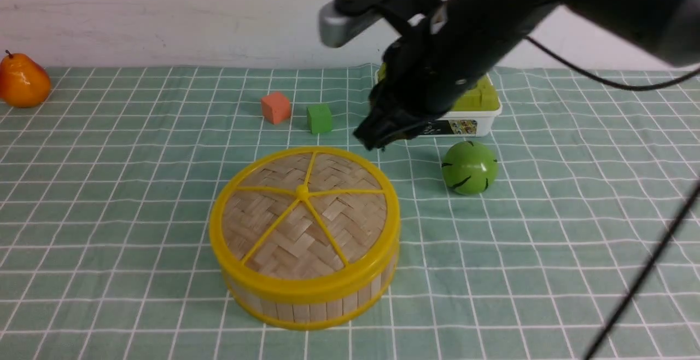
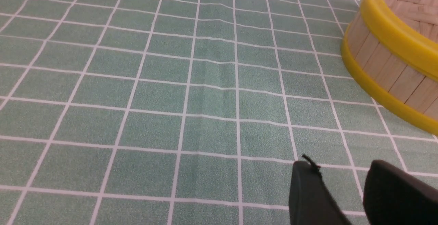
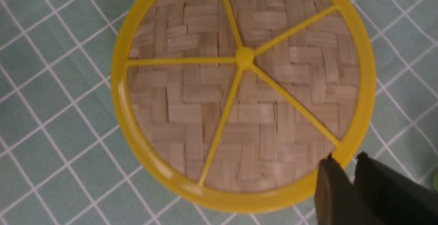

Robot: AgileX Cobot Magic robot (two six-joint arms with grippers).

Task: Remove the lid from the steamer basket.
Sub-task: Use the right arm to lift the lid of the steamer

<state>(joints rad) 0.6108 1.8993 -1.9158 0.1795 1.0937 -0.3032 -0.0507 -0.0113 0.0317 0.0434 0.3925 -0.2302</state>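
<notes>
The lid (image 1: 284, 223) sits on the basket (image 1: 311, 308), mid-surface (image 1: 109, 212). My right claw (image 1: 376, 140) hovers beyond it, clenched, empty; the left claw (image 2: 342, 170) I cannot tell. The lid looks light and stiff; I'd pinch its centre knob.

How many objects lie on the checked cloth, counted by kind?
Cubes: 2 (orange cube, green cube)
Pear: 1
Green ball: 1
White box: 1
Steamer basket with lid: 1
Total: 6
</notes>
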